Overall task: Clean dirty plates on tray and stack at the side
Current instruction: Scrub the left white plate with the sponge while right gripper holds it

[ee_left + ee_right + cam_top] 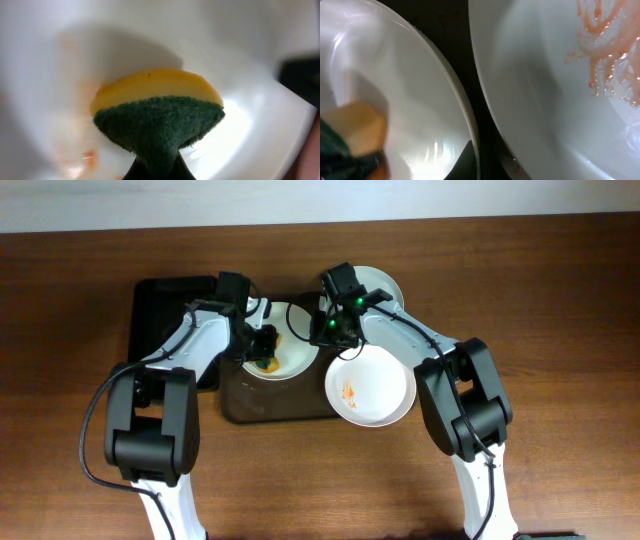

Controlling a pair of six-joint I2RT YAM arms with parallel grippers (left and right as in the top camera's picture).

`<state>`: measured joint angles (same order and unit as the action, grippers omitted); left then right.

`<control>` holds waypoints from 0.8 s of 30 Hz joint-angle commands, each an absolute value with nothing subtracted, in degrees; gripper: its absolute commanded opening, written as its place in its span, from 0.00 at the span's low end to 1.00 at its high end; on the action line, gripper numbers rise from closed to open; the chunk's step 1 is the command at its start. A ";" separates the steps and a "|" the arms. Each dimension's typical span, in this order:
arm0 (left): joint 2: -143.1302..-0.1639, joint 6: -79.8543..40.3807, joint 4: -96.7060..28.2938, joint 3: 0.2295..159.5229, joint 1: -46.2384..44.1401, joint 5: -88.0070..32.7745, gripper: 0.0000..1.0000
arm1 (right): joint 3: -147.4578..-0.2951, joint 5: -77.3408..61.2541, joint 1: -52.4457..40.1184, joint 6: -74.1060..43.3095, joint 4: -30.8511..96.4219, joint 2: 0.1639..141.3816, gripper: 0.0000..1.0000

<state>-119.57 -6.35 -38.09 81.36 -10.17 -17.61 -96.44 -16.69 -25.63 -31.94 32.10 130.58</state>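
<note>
A large dark brown rectangular tray [270, 408] with rounded corners and a raised rim is set on a brown wood-grain table [560, 300]. A smaller black tray [165, 300] is seen just beside its left end.

Three round, shallow, glossy white plates are gathered at the brown tray. The middle plate [297, 350] is carried inside the tray, and faint orange marks are visible on its floor [87, 155]. The smeared plate [378, 402] is placed at the tray's right end and is streaked with thin orange lines [605, 45]. The third plate [387, 283] is partly hidden behind the right arm at the far right corner.

A sponge [157, 107], made of smooth yellow foam on one side and coarse dark green scouring fibre on the other, is pressed against the middle plate's floor. It is pinched tightly at its green end by the left gripper [262, 345], whose fingers are closed on it.

The right gripper [335, 330] is closed on the middle plate's rim. One dark fingertip [462, 161] is seen at the middle plate's rim, and the fingers are shut on it.
</note>
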 commanded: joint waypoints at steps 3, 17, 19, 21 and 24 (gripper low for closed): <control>-121.97 -3.62 -33.93 79.31 -8.78 -18.31 0.01 | -97.10 -14.96 -24.99 -32.47 32.58 131.61 0.04; -122.02 -5.13 -32.88 79.31 -10.13 1.43 0.01 | -97.08 -14.96 -25.04 -32.47 32.58 131.61 0.04; -122.02 -2.76 -37.95 79.31 -10.72 -9.10 0.01 | -97.08 -14.98 -25.04 -32.47 32.56 131.61 0.04; -122.02 0.64 -41.56 79.31 -11.66 -16.91 0.01 | -97.08 -15.64 -25.04 -32.47 32.53 131.61 0.04; -122.02 2.46 -40.16 79.31 -12.75 -20.60 0.01 | -97.08 -15.86 -25.04 -32.47 32.56 131.61 0.04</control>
<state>-119.13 -1.06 -40.95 81.67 -11.42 -13.30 -96.55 -16.71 -25.63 -32.34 32.29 130.58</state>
